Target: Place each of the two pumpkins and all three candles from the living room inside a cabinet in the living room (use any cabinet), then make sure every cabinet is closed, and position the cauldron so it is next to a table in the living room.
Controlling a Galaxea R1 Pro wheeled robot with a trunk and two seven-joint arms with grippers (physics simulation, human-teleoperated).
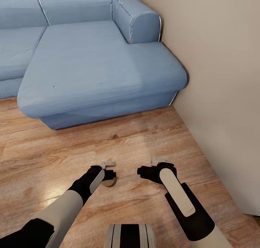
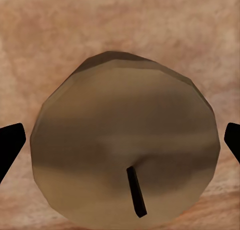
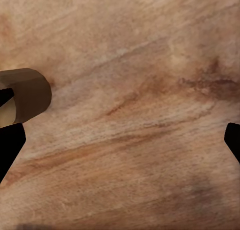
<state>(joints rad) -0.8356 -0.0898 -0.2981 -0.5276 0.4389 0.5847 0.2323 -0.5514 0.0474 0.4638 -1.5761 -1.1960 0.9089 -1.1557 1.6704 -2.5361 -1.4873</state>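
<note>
My left gripper (image 1: pixel 110 176) hangs low over the wood floor, open over a stubby tan candle (image 1: pixel 108 182). The left wrist view looks down on the candle's (image 2: pixel 125 145) round top with its dark wick, and a black fingertip (image 2: pixel 10 145) sits to each side. My right gripper (image 1: pixel 141 171) stands open beside it with nothing between its fingers; in the right wrist view it (image 3: pixel 120 145) faces bare floorboards, with the candle (image 3: pixel 25 94) at the frame's edge. The pumpkins, cabinet, cauldron and table are out of view.
A large blue sofa (image 1: pixel 94 67) with a chaise fills the area ahead, its base resting on the light wood floor (image 1: pixel 144 140). A plain beige wall (image 1: pixel 224 78) runs along the right, meeting the sofa's corner. Open floor lies between me and the sofa.
</note>
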